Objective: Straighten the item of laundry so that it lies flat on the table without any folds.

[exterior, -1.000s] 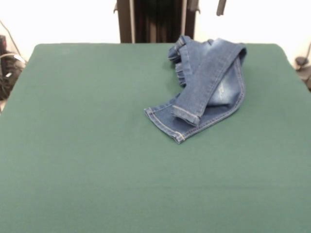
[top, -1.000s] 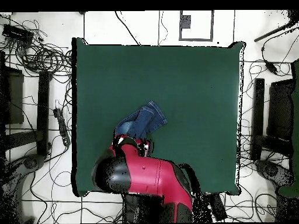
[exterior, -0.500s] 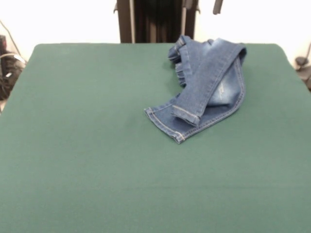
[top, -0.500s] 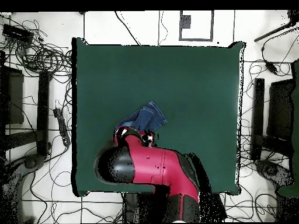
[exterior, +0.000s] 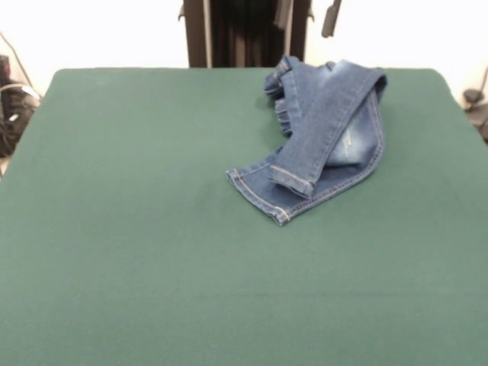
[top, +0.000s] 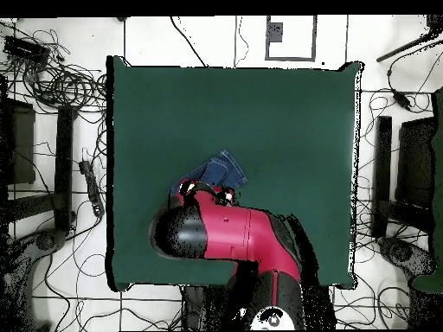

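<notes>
The small blue denim jeans (exterior: 324,133) lie crumpled on the dark green table (exterior: 152,229), toward its far right side. One leg is folded across the other, and the pale stitched hems point near-left. My gripper (exterior: 306,15) hangs just above the waistband end of the jeans. Only its two dark fingertips (exterior: 330,18) show at the top edge, standing apart with nothing between them. In the overhead view the red arm (top: 227,242) covers most of the jeans (top: 225,169), so only the hem end shows on the table (top: 285,130).
The robot's black pedestal (exterior: 244,34) stands behind the table's far edge. In the overhead view, cables (top: 60,82) and dark stands (top: 381,173) line the floor on both sides. A dark grey square frame (top: 290,36) lies beyond the far edge.
In the overhead view the arm has swung right and forward over the jeans, covering more of them. In the front view the fingertips have come lower and shifted left. The jeans have not moved.
</notes>
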Tool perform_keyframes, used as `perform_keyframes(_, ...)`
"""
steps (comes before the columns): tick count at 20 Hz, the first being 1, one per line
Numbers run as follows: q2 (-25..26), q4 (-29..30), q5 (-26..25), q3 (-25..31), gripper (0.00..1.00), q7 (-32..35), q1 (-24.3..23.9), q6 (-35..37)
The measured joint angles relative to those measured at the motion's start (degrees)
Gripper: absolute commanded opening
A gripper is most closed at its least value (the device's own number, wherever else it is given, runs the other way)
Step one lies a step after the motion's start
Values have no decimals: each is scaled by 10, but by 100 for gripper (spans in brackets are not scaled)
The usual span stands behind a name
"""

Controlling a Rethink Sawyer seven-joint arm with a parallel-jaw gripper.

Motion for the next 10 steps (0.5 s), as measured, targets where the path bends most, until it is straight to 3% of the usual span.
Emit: perform_keyframes(10,65,22,24,46,100,0,-27,-26)
